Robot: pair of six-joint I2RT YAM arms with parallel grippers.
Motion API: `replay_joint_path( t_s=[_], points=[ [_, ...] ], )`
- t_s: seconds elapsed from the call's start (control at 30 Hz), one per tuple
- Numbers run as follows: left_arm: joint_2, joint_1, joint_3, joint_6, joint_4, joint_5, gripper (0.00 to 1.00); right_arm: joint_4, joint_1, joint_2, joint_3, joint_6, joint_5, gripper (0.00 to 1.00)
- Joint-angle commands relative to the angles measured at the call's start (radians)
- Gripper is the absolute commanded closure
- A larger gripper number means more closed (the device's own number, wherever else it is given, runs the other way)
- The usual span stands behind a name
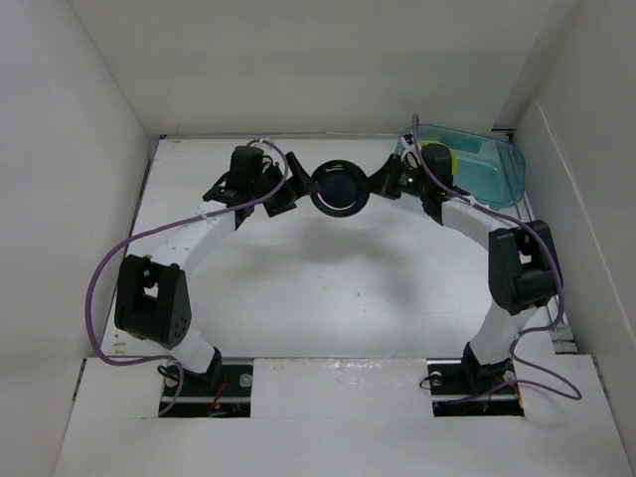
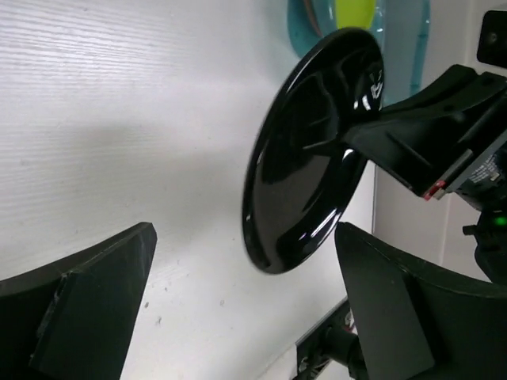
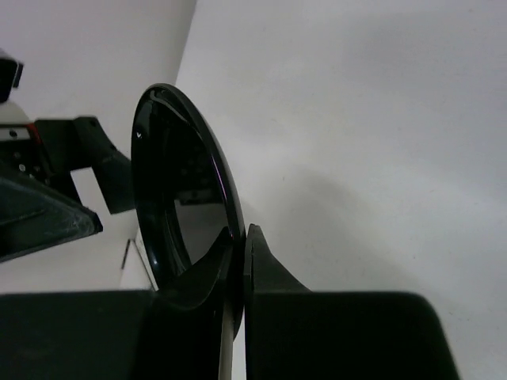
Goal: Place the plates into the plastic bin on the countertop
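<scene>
Your right gripper (image 3: 242, 253) is clenched on the rim of the black plate (image 1: 339, 189), holding it clear of the counter (image 1: 298, 288), while your left gripper (image 1: 294, 183) stands open at its opposite rim, likely so the arm nearer the plastic bin (image 1: 497, 174) can carry it in.

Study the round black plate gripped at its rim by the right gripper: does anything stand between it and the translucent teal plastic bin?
Nothing visible does. Between the black plate and the teal bin are only white countertop and the right gripper holding it. A lime green plate sits inside.
</scene>
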Motion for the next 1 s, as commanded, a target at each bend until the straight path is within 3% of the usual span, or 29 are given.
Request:
replay_joint_path(
  t_s=[0.0, 0.17, 0.37, 0.67, 0.97],
  points=[
    [-0.054, -0.015, 0.080, 0.020, -0.120, -0.169, 0.00, 0.119, -0.042, -0.052, -0.029, 0.100, 0.086, 1.00],
    [-0.219, -0.015, 0.112, 0.029, -0.268, -0.471, 0.00, 0.054, -0.151, -0.089, 0.008, 0.161, 0.326, 1.00],
    [-0.351, -0.015, 0.147, 0.128, -0.437, -0.545, 0.00, -0.080, -0.304, 0.009, 0.176, 0.200, 0.558, 1.00],
    [-0.473, 0.022, 0.063, 0.205, -0.477, -0.617, 0.00, -0.244, -0.398, 0.239, 0.454, 0.200, 0.578, 1.00],
    [-0.473, 0.031, 0.052, 0.215, -0.468, -0.608, 0.00, -0.269, -0.408, 0.273, 0.439, 0.200, 0.580, 0.98]
  ],
)
